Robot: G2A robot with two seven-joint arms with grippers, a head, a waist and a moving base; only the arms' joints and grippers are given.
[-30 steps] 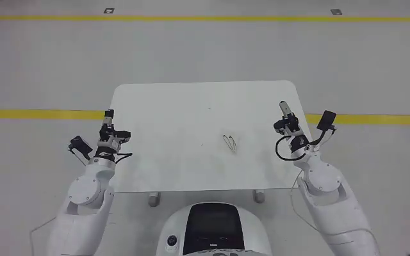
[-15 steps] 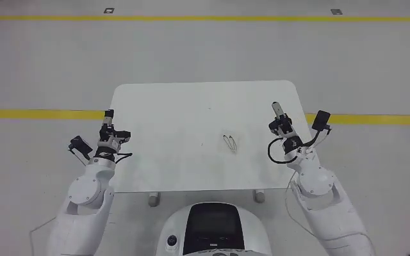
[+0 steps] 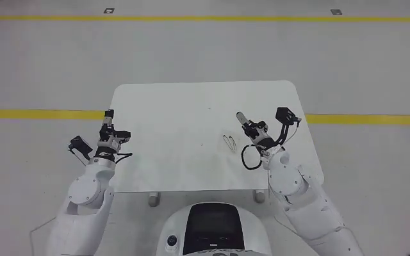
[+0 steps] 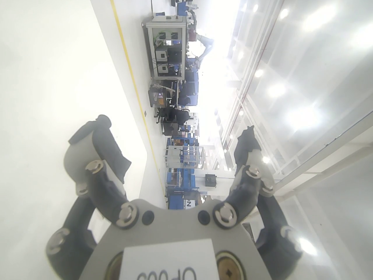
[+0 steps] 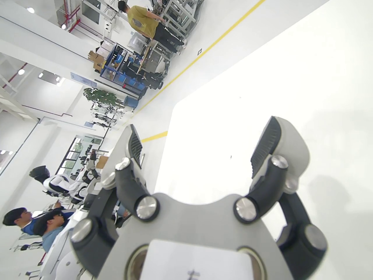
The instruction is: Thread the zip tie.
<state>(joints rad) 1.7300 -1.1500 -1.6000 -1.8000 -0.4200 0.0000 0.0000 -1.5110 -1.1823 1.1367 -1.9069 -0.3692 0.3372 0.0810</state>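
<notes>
A thin zip tie (image 3: 229, 143), bent into a narrow loop, lies on the white table (image 3: 173, 128) right of its middle. My right gripper (image 3: 242, 118) hovers just right of the zip tie; the right wrist view shows this gripper (image 5: 204, 144) open with nothing between its ribbed pads. My left gripper (image 3: 109, 114) is at the table's left edge, far from the zip tie, and the left wrist view shows it (image 4: 174, 138) open and empty, pointing out over the floor.
The table's far edge and rounded corner (image 5: 177, 106) lie ahead of the right gripper. A yellow floor line (image 3: 51, 114) passes behind the table on both sides.
My right arm has swung left from the table's right edge toward the zip tie, and its gripper now points left. The left arm has stayed still.
</notes>
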